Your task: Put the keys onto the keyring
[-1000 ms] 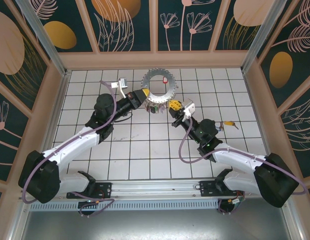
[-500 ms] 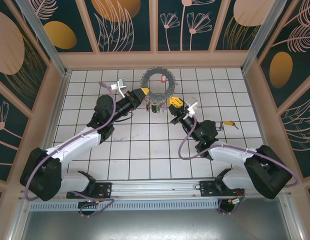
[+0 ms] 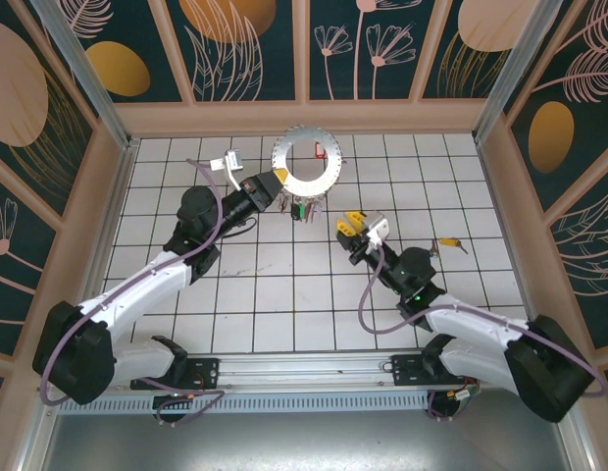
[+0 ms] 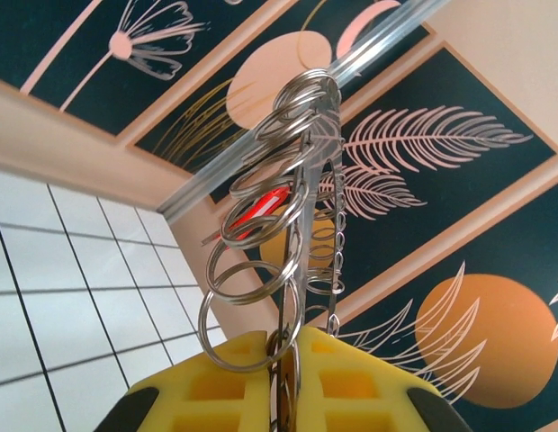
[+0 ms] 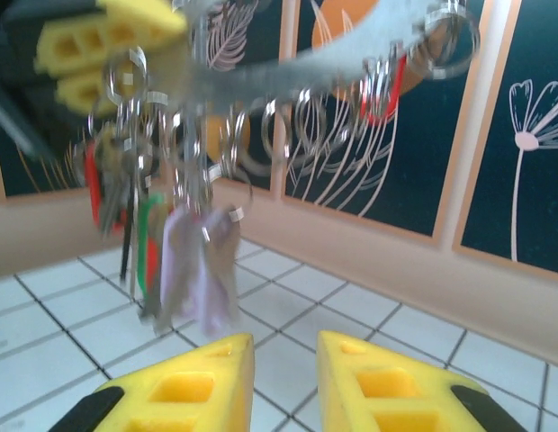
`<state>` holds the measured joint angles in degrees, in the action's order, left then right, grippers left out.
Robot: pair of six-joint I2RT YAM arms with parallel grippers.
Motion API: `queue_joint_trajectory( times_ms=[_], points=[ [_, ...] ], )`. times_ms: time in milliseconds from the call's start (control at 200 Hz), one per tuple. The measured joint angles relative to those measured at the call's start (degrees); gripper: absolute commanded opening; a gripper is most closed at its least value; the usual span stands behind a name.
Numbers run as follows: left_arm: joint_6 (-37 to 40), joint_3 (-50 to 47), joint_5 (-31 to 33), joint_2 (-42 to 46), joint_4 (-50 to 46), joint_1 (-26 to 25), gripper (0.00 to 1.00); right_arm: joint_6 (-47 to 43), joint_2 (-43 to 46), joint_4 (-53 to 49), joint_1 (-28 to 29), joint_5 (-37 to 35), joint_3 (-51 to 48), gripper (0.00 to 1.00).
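Overhead, left fingers (image 3: pixel 281 180) clamp the keyring (image 3: pixel 333 167); close up, right fingers (image 5: pixel 184 378) stand parted, empty, below dangling keys (image 5: pixel 202 270).

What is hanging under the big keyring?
A bunch of keys, some red and green, hangs under the keyring. The tiles behind them are partly covered.

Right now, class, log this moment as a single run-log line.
left gripper: shut on keyring, held up | right gripper: open, empty, near hanging keys | loose key: on table, right side
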<state>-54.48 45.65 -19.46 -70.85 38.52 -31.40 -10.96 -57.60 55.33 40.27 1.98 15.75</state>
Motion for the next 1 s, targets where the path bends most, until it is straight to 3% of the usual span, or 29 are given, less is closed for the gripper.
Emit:
queue_joint_trajectory(
  times_ms=[170, 420, 1001],
  points=[
    [6.93, 1.05, -1.62, 1.51, -0.24, 0.0, 0.0, -2.27, 6.03, -8.09, 0.0, 0.94, 1.18, 0.19],
    [13.38, 2.12, -3.8, 1.64, -2.51, 0.0, 0.0, -2.29, 5.27, -10.62, 0.87, 3.74, 6.64, 0.16],
    [14.4, 2.69, -5.25, 1.42, -3.39, 0.0, 0.0, -6.71, -4.48, -7.04, 3.34, 2.14, 11.39, 0.15]
  ],
)
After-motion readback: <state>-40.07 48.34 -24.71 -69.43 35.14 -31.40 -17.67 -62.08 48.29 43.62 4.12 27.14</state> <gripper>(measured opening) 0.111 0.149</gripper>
